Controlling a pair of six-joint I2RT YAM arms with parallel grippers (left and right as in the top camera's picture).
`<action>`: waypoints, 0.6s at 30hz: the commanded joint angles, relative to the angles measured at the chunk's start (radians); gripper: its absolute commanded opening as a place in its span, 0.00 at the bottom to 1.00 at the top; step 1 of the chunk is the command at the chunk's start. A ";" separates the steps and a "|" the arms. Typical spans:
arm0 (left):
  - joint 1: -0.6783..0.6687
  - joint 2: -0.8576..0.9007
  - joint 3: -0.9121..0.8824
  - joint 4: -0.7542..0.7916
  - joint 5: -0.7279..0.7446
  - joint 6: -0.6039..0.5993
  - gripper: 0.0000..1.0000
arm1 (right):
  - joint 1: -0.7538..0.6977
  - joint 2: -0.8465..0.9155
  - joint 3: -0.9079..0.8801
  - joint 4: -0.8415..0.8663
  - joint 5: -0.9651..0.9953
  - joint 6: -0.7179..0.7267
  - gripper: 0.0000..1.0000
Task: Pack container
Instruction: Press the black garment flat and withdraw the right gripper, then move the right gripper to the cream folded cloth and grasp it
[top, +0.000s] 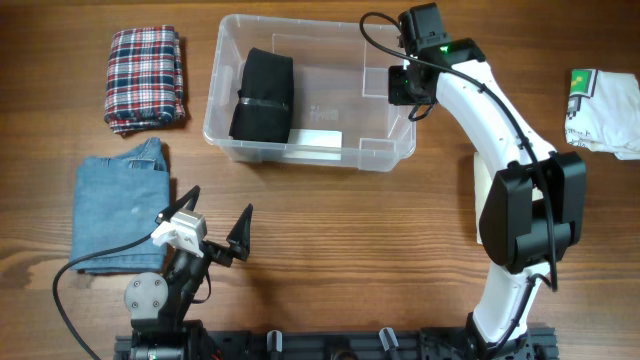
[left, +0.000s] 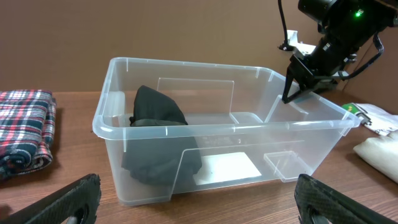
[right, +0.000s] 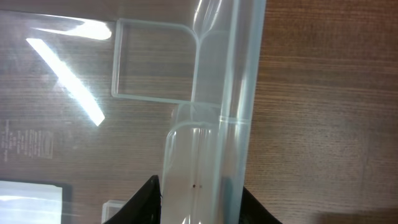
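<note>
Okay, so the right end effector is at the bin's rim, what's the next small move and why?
Probably tug the container slightly toward the robot's base with the right end effector. Its fingers sit on either side of the right-hand rim, seemingly pinching it. The left end effector hangs wide open and empty beside the folded jeans, so a nearer bin might ease the next drop.

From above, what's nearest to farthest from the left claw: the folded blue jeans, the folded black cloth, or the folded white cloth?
1. Folded blue jeans, just left of the left claw.
2. Folded black cloth, inside the clear plastic container, up the table.
3. Folded white cloth, at the far right edge.
</note>
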 joint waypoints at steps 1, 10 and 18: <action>0.008 -0.008 -0.006 0.002 -0.002 0.012 1.00 | -0.011 -0.029 0.019 0.020 0.021 -0.065 0.29; 0.008 -0.008 -0.006 0.002 -0.002 0.012 1.00 | -0.037 -0.029 0.019 0.095 -0.056 -0.195 0.29; 0.008 -0.008 -0.006 0.002 -0.002 0.012 1.00 | -0.042 -0.029 0.019 0.100 -0.066 -0.194 0.28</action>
